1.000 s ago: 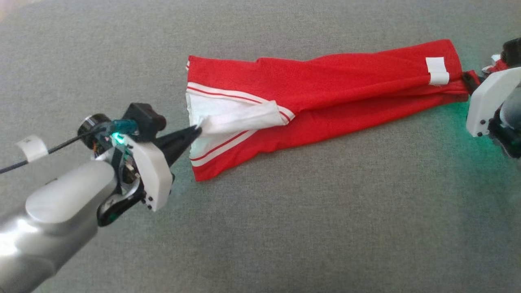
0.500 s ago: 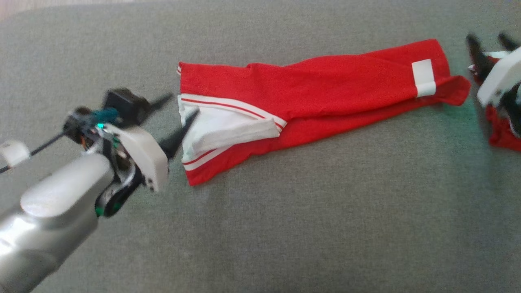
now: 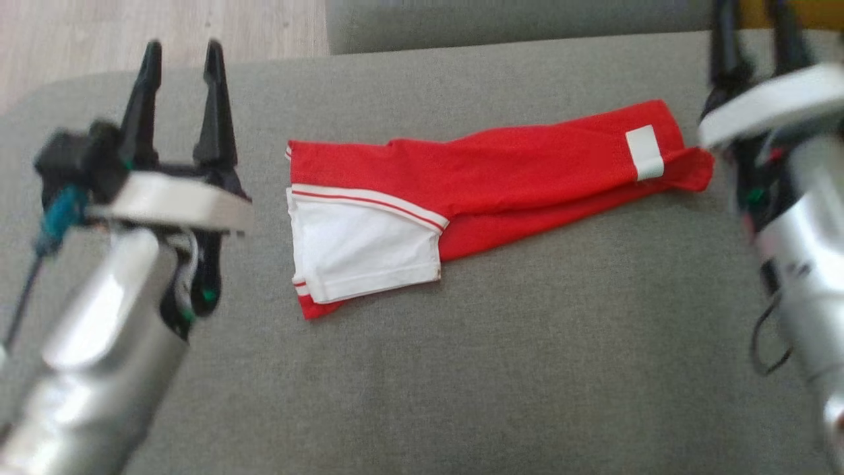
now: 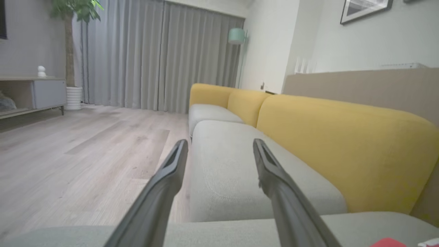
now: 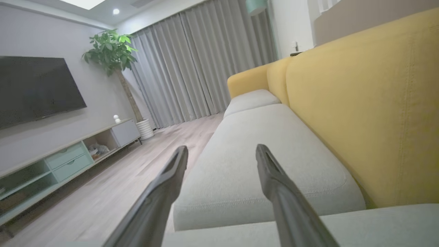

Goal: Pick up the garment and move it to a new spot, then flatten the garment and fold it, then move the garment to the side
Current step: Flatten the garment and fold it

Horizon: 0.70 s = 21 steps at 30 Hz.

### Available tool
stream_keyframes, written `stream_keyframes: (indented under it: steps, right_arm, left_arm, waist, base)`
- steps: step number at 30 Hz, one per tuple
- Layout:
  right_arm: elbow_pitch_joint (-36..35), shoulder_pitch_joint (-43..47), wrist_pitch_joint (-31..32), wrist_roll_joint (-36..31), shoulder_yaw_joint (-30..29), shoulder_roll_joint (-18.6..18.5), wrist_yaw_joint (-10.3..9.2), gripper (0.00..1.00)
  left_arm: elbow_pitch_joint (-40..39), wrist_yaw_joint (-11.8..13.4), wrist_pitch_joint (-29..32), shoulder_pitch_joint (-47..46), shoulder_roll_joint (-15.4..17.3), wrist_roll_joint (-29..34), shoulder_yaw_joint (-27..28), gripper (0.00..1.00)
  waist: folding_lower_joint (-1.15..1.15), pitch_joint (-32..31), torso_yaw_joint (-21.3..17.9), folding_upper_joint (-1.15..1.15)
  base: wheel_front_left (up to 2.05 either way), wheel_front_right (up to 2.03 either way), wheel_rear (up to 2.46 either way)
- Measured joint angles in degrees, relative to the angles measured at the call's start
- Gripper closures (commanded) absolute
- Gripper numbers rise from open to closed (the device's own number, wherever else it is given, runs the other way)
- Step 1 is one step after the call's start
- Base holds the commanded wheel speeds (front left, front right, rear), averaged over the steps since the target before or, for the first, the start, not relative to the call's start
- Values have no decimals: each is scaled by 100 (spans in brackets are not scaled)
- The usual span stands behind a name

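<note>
Lying on cushion [image 3: 461,369], red garment [image 3: 521,168], long axis left-right, white end left

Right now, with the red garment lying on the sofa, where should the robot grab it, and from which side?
Probably by its two short ends. The garment lies long and flat across the cushion, so the open left gripper could pinch the white-panelled end from the left, the open right gripper the narrow red end from the right.
</note>
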Motion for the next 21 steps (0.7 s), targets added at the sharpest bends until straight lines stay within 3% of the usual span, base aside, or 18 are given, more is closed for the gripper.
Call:
stream_keyframes:
  steps: [3,7,11,15,21]
  right_arm:
    - [-410,663,-15,-564,-456,279,0,0]
    - [-1141,1786,-41,-1380,-1334,810,0,0]
    - [-1584,2946,-40,-2084,-1700,1336,0,0]
    - [-1815,3645,-40,-2348,-1887,1470,0,0]
    - [-2064,3743,-40,-2450,-1909,1504,0,0]
  left_arm:
    - [-304,0,-11,782,-376,624,715,0]
    - [-343,-171,-9,1909,-821,1360,1159,0]
    - [-344,-363,-9,2575,-1226,1850,1647,0]
    - [-344,-626,-9,2981,-1607,2253,2083,0]
    - [-319,-1026,-9,3231,-1952,2729,2585,0]
  waist:
    - [0,-125,-11,0]
    - [0,-253,-6,0]
    - [0,-330,-23,0]
    - [-1,-362,-61,0]
    - [0,-256,-94,0]
  base:
    - [0,0,0]
    - [0,0,0]
    - [0,0,0]
    - [0,0,0]
    - [0,0,0]
